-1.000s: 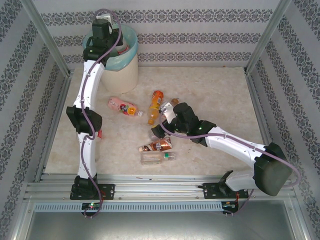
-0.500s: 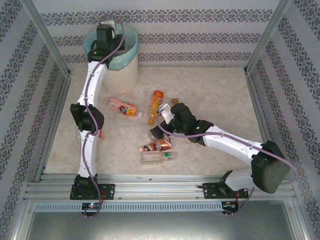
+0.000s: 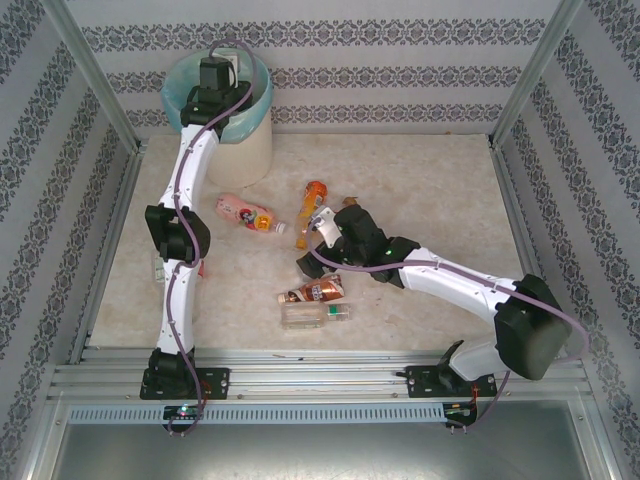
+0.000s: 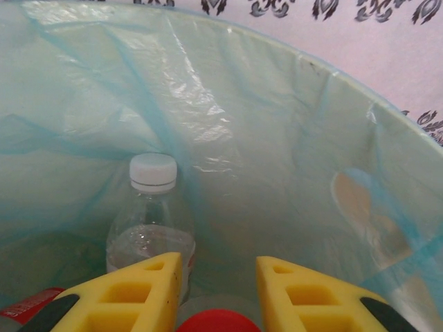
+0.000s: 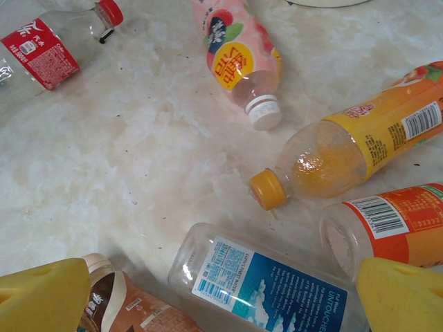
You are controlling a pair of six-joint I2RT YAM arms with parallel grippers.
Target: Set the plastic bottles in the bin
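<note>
The bin (image 3: 243, 152) stands at the back left, its turquoise liner (image 4: 277, 138) around my left gripper (image 4: 218, 277), which reaches down into it. My left gripper (image 3: 214, 80) is shut on a clear bottle with a red cap (image 4: 218, 322). A clear white-capped bottle (image 4: 149, 221) stands inside the bin. My right gripper (image 5: 223, 277) hangs open above a blue-labelled bottle (image 5: 270, 283) lying on the table. Around it lie a brown bottle (image 5: 118, 308), an orange bottle (image 5: 360, 142), an orange-labelled one (image 5: 394, 225), a pink one (image 5: 239, 55) and a red-labelled clear one (image 5: 48, 41).
In the top view the bottles cluster mid-table: pink (image 3: 245, 214), orange (image 3: 312, 200), brown (image 3: 313, 292) and a clear one (image 3: 315, 314) nearest the front rail. My right gripper (image 3: 312, 245) is among them. Patterned walls and metal posts enclose the table.
My left gripper has shifted further over the bin's opening with its bottle. My right arm has slid a little to the left over the bottle cluster, jaws still wide.
</note>
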